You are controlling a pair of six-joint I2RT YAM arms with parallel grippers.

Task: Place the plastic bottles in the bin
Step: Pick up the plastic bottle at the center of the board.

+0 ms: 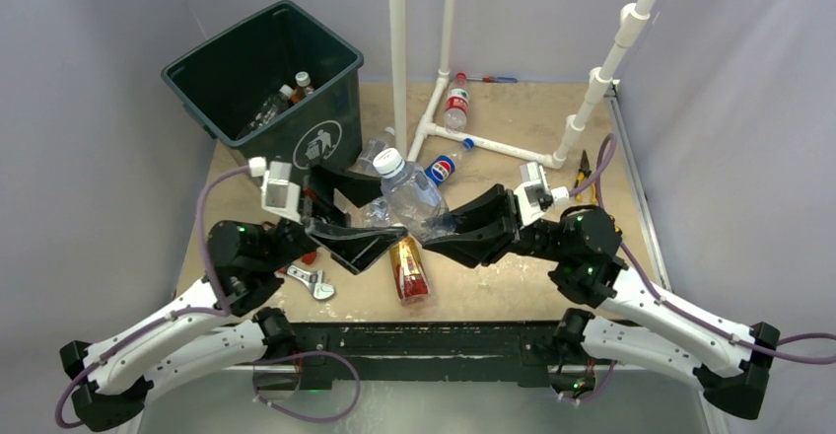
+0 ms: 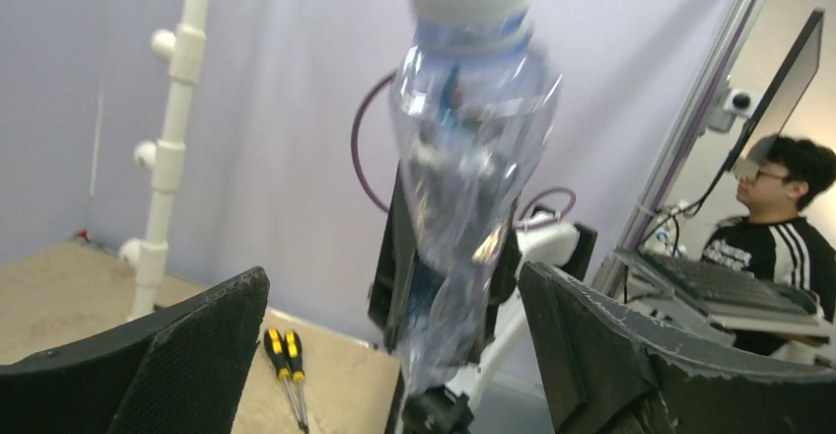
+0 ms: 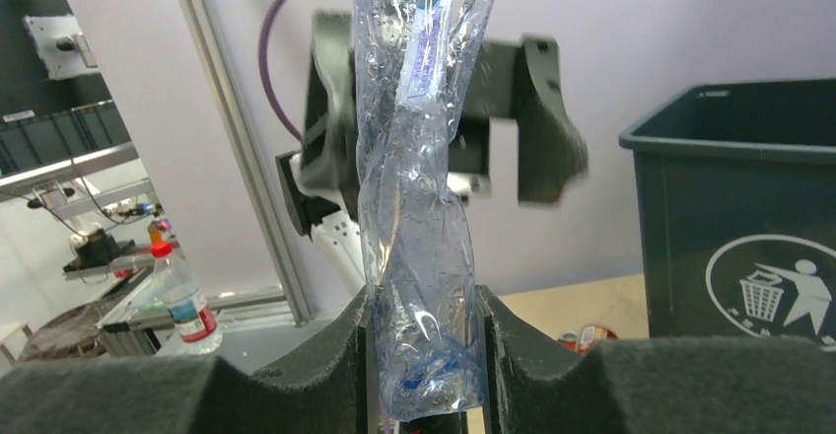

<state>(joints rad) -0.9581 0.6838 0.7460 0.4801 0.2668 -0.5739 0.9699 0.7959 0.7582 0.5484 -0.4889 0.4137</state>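
Two grippers over the table's [image 1: 513, 286] middle, right gripper [image 3: 424, 355] clenched on the base of a crumpled clear bottle [image 1: 412, 195], left gripper [image 1: 391, 214] released, fingers [image 2: 177, 355] wide either side of it, bin [image 1: 315, 128] at the far-left corner

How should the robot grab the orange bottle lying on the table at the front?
Around its middle, coming straight down from above. The orange bottle lies flat with its length pointing away from the arms, so fingers closing across its left and right sides should pinch the round body without it rolling away.
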